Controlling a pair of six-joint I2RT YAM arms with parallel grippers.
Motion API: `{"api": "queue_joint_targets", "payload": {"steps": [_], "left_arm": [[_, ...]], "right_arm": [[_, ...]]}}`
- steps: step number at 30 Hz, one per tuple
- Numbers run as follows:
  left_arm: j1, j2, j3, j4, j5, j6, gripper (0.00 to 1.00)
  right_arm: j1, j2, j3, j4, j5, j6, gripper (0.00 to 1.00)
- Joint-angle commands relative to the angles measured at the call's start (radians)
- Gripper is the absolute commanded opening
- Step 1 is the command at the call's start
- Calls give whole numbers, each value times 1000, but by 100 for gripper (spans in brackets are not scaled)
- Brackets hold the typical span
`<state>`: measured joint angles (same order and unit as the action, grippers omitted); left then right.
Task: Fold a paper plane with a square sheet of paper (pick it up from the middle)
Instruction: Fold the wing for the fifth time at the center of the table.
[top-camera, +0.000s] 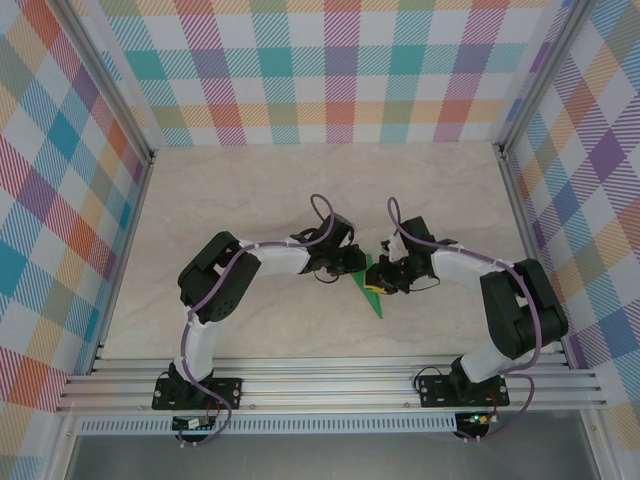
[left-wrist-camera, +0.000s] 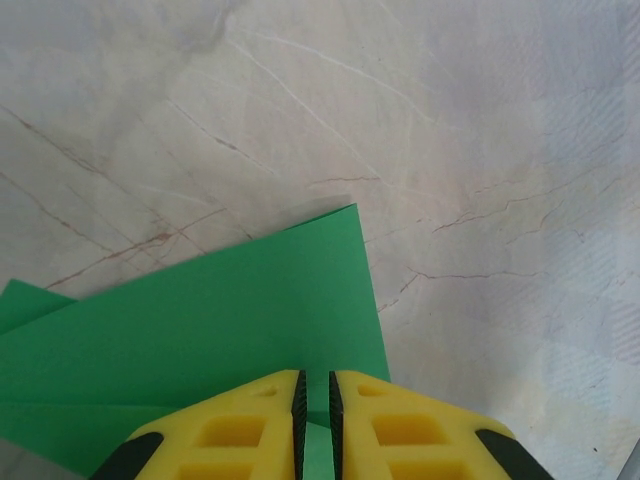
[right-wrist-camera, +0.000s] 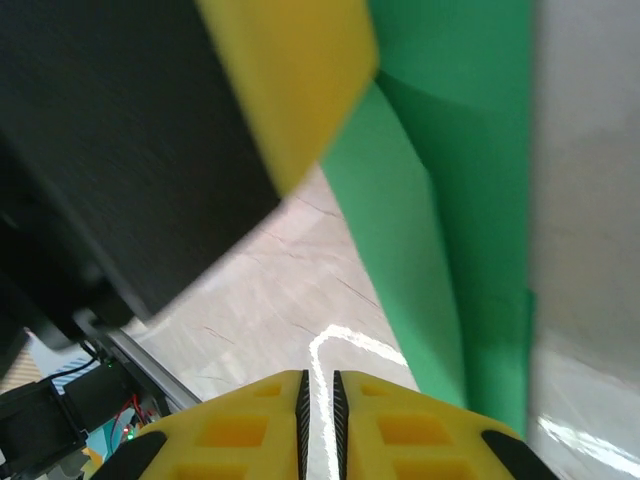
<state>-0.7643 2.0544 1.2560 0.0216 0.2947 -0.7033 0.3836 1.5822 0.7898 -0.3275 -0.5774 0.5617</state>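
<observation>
My left jaws, all but closed, sit over the folded green paper on the tabletop; whether they nip it I cannot tell. My right jaws, nearly closed and empty, have it at one o'clock, its length running twelve-to-six.

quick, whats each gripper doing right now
left gripper: shut on the green paper
right gripper: shut, nothing between its fingers
</observation>
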Motion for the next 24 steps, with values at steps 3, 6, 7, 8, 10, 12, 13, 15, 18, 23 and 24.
{"api": "queue_joint_targets", "payload": {"steps": [3,6,7,8,10,12,13,15,18,23,24], "left_arm": [[9,23,12,-5,4,-9,17],[8,27,12,-5,7,-10,17],[9,27,11,-5,7,-10,17],[10,27,11,-7,5,-10,17],[10,30,13,-11,1,-9,17],[11,34,20,-25,-7,-11,17],[11,35,23,-28,-9,-10,17],[10,39,26,-31,-9,-10,17],[11,45,38,-37,-5,-9,17],[10,44,39,-39,1,-3,17],[10,39,36,-36,6,-3,18]], "right_arm": [[26,112,66,-4,-35,0,19],[26,145,53,-22,3,-9,19],[26,147,39,-21,6,-9,19],[26,142,22,-14,0,-9,19],[26,124,-13,-8,-9,-8,20],[26,86,-55,-11,-4,-8,21],[26,61,-73,-11,-5,-9,22],[26,14,-113,-19,-3,-10,23],[26,-41,-175,-23,6,-1,24],[26,-115,-236,-43,38,29,24],[27,-148,-242,-53,55,31,24]]}}
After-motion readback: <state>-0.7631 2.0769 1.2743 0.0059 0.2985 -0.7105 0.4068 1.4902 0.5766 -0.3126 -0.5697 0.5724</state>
